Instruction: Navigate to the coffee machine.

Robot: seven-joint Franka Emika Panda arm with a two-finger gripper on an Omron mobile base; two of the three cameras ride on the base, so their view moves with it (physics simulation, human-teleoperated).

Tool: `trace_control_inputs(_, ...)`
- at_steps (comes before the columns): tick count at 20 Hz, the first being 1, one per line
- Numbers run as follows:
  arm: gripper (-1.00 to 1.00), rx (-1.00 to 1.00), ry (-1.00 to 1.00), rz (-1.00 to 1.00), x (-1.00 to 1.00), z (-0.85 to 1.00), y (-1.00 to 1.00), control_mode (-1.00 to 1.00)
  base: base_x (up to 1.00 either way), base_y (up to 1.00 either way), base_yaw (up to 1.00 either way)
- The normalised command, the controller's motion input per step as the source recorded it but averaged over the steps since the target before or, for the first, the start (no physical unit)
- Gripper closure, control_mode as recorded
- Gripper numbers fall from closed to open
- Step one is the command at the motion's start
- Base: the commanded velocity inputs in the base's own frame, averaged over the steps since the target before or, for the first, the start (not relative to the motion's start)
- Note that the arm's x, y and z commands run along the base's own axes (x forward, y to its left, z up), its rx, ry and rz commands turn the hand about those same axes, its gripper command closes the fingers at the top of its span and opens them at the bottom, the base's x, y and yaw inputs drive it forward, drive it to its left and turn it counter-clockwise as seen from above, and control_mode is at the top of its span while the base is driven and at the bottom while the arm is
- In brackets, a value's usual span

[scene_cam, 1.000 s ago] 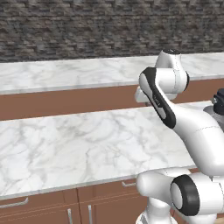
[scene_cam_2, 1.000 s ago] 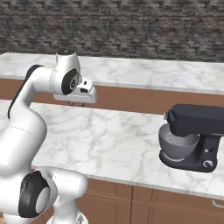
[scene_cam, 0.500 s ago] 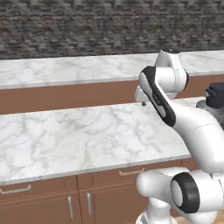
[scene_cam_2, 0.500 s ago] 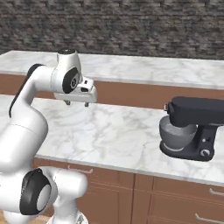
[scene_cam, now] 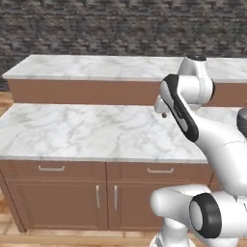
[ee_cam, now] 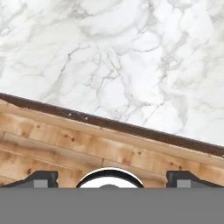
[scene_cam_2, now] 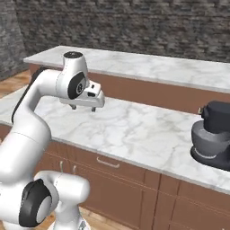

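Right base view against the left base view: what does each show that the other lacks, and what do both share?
The right base view alone shows most of a dark stand mixer on the near marble counter, with both gripper fingertips hanging over the marble. The left base view alone shows that counter's left end. Both share the near counter, the far counter, the stone wall and the white arm.

Dark stand mixer (scene_cam_2: 214,134) cut by right edge, near counter (scene_cam: 72,130) running off left edge
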Motion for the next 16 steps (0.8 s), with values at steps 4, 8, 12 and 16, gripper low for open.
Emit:
trace_control_inputs(4,-1.00,0.00,0.00,0.00,0.00,0.00,0.00,1.00,-0.23,-0.12,0.68)
trace_control_inputs(8,-1.00,0.00,0.00,0.00,0.00,0.00,0.00,1.00,-0.19,-0.19,0.76)
trace_control_inputs(12,-1.00,0.00,0.00,0.00,0.00,0.00,0.00,1.00,-0.24,-0.24,0.75)
trace_control_inputs(16,-1.00,0.00,0.00,0.00,0.00,0.00,0.00,1.00,-0.24,-0.29,0.76)
